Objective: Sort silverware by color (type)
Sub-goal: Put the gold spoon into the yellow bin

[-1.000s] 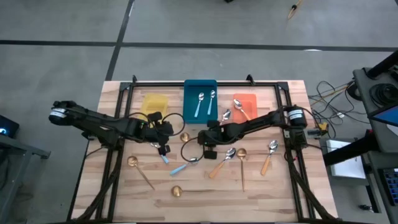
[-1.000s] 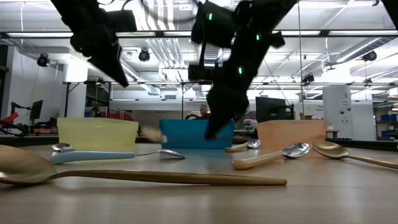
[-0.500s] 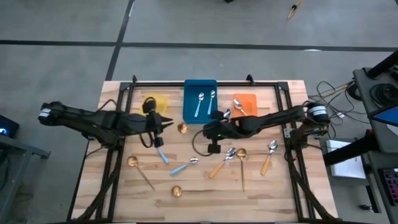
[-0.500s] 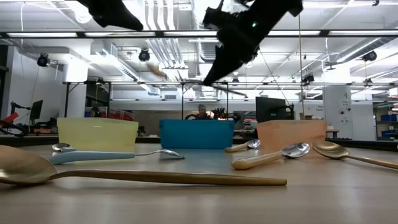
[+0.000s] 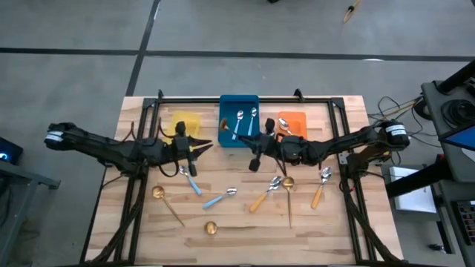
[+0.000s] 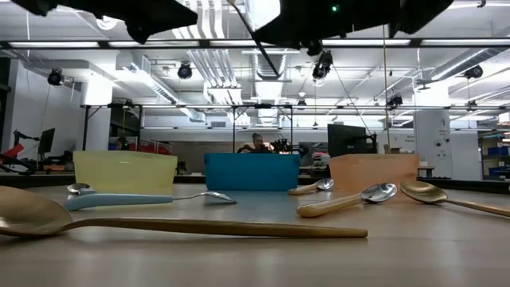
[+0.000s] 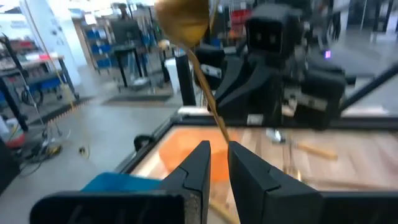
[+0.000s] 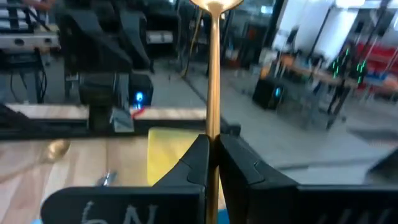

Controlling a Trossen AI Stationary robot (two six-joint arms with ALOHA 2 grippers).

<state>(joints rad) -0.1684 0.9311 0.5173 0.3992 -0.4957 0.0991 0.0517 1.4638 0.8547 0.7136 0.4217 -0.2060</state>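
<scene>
My left gripper [image 5: 200, 145] [image 7: 219, 146] is shut on nothing. Facing it, my right gripper [image 5: 254, 144] [image 8: 212, 140] is shut on a gold spoon [image 8: 213, 74], whose bowl shows by the blue bin's left edge. Both grippers point level, high above the table's middle. Blue-handled spoons [image 5: 191, 184], orange-handled spoons [image 5: 260, 200] and gold spoons [image 5: 289, 200] lie flat on the table. Two blue-handled spoons [image 5: 237, 124] lie in the blue bin [image 5: 230, 104]. My left gripper has nothing between its two fingers. The fingers come level from the table's left. My right gripper pinches the gold spoon's handle [image 8: 212, 127] between its two fingers, which come level from the table's right. The handle runs on below the fingers. The spoon is lifted clear and stands up from the fingers, bowl [image 8: 214, 3] on top.
A yellow bin [image 5: 185, 122], the blue bin and an orange bin [image 5: 295, 119] stand in a row at the table's far edge. A black frame [image 5: 245, 99] runs round the table. Loose spoons cover the near half, one gold spoon [image 6: 183, 227] close to the low camera.
Both grippers have risen, the right one from just above the table, and gone toward the far edge, tipping from pointing down to level. The right one's gold spoon has swung up from low by the table, bowl on top. Both grippers stay shut.
</scene>
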